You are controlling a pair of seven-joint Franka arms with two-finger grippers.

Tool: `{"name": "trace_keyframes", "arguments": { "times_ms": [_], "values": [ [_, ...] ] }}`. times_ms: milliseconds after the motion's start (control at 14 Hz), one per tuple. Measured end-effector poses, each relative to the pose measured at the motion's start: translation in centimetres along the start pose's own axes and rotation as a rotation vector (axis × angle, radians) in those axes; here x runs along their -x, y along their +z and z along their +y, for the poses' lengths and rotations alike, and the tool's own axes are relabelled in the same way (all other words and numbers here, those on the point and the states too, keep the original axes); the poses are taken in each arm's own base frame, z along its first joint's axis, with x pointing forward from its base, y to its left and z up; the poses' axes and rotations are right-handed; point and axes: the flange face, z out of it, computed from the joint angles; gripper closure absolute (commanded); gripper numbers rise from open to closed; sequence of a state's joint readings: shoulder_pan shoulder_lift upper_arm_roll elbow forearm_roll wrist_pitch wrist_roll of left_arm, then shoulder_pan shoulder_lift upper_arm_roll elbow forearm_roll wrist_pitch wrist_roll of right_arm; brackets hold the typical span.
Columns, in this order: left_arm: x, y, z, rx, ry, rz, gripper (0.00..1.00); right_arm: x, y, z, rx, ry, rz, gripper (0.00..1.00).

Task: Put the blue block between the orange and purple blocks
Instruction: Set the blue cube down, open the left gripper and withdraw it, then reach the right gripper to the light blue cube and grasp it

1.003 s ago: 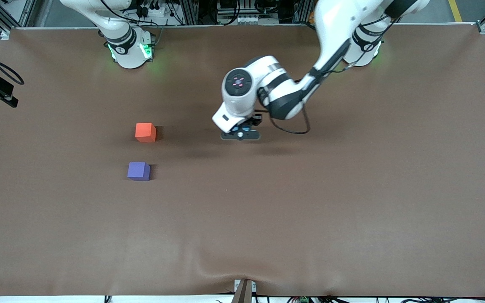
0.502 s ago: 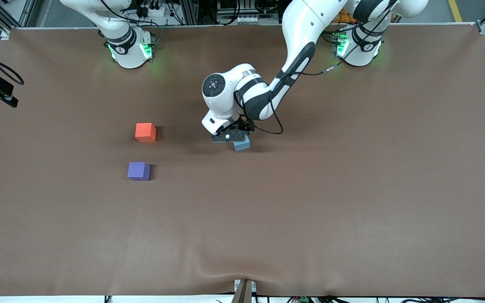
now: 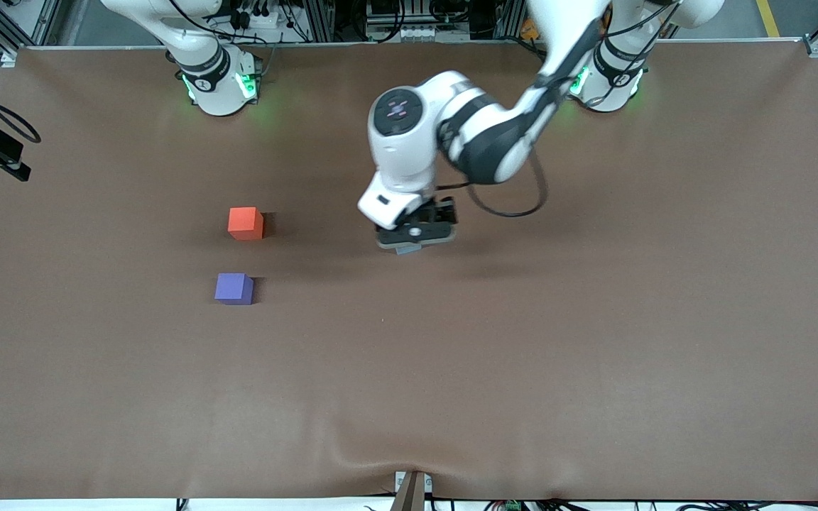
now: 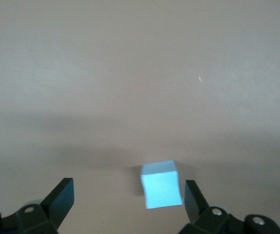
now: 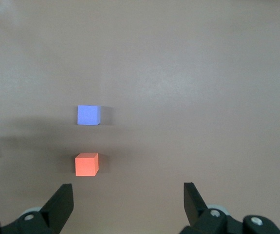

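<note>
The blue block (image 3: pixel 407 249) lies on the brown table near its middle, mostly covered by my left gripper (image 3: pixel 416 234), which hangs over it. In the left wrist view the blue block (image 4: pixel 161 184) sits on the table between the open fingers of my left gripper (image 4: pixel 128 202), close to one finger (image 4: pixel 194 197) and not held. The orange block (image 3: pixel 246 223) and the purple block (image 3: pixel 233 288) lie toward the right arm's end, the purple one nearer the front camera. My right gripper (image 5: pixel 128 204) is open and empty, up above the orange block (image 5: pixel 86 164) and the purple block (image 5: pixel 88 115); the right arm waits.
A brown mat (image 3: pixel 522 355) covers the whole table. The two arm bases (image 3: pixel 219 85) stand along the table's back edge. A small clamp (image 3: pixel 412 490) sits at the front edge. A gap of about one block's width lies between the orange and purple blocks.
The left arm's hand swung toward the right arm's end, leaving the blue block on the table, then came back over it and now covers most of it. The orange and purple blocks have not moved.
</note>
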State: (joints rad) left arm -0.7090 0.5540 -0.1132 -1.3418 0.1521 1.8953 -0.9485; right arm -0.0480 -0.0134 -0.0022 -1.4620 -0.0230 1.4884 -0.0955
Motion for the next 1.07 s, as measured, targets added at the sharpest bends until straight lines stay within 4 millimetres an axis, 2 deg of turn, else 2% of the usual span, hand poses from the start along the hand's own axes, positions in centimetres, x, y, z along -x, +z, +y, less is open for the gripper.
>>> {"name": "trace_keyframes", "arguments": {
  "times_ms": [143, 287, 573, 860, 932, 1075],
  "values": [
    [-2.4, -2.9, -3.9, -0.025, 0.003, -0.013, 0.0, 0.0, 0.1, 0.0, 0.0, -0.001, -0.002, 0.0],
    [-5.1, -5.1, -8.7, -0.042, 0.025, -0.029, 0.0, -0.4, 0.9, -0.2, -0.003, -0.005, -0.021, 0.0],
    [-10.3, -8.8, -20.8, -0.017, 0.094, -0.091, 0.0, -1.6, 5.2, -2.0, -0.015, -0.04, -0.16, 0.0],
    [-12.4, -12.3, -32.3, -0.004, 0.149, -0.114, 0.0, -3.4, 8.7, -6.0, -0.016, -0.112, -0.216, 0.0],
    [-12.4, -13.4, -34.3, 0.01, 0.155, -0.115, 0.0, -3.7, 9.3, -7.4, -0.015, -0.135, -0.22, 0.0],
    [-11.9, -15.3, -36.6, 0.024, 0.172, -0.107, 0.0, -4.6, 10.9, -9.8, -0.025, -0.172, -0.224, 0.0]
  ]
}}
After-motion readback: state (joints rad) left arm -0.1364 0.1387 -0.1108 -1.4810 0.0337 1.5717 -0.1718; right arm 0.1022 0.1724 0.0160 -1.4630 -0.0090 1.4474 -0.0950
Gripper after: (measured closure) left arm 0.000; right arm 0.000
